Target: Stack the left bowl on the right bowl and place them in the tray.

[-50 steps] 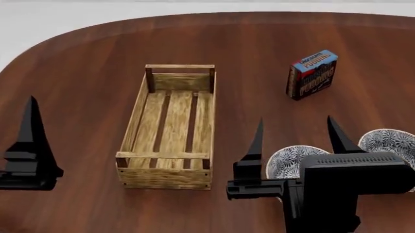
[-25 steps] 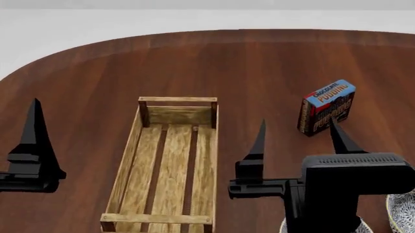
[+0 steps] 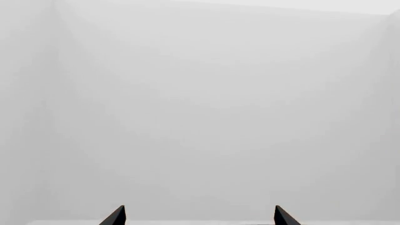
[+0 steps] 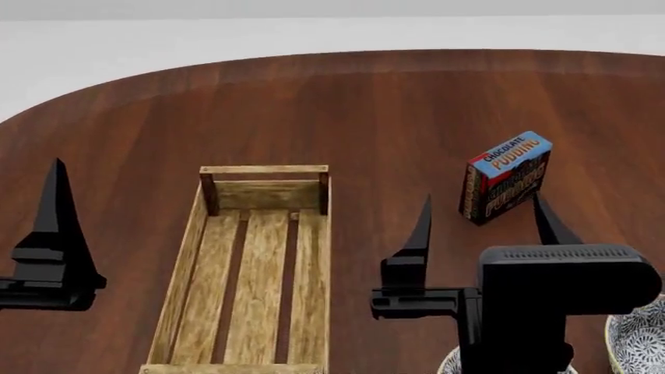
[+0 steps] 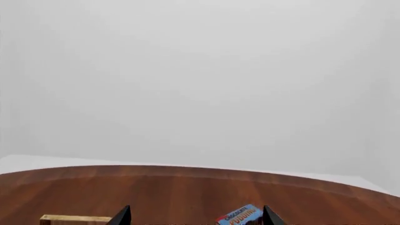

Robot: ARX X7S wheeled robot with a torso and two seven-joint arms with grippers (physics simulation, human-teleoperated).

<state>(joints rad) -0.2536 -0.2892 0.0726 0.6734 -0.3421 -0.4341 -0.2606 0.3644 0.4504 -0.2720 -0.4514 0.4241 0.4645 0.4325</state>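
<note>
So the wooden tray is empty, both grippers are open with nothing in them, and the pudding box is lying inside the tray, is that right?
Not quite. The pudding box is not inside the tray; it stands on the table, off to the tray's right, as the head view shows. The rest holds: the tray is empty, and the left gripper and the right gripper are both open with nothing in them.

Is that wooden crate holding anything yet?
Empty. The head view shows only bare slats inside the tray; its nearest end is cut off by the frame.
</note>
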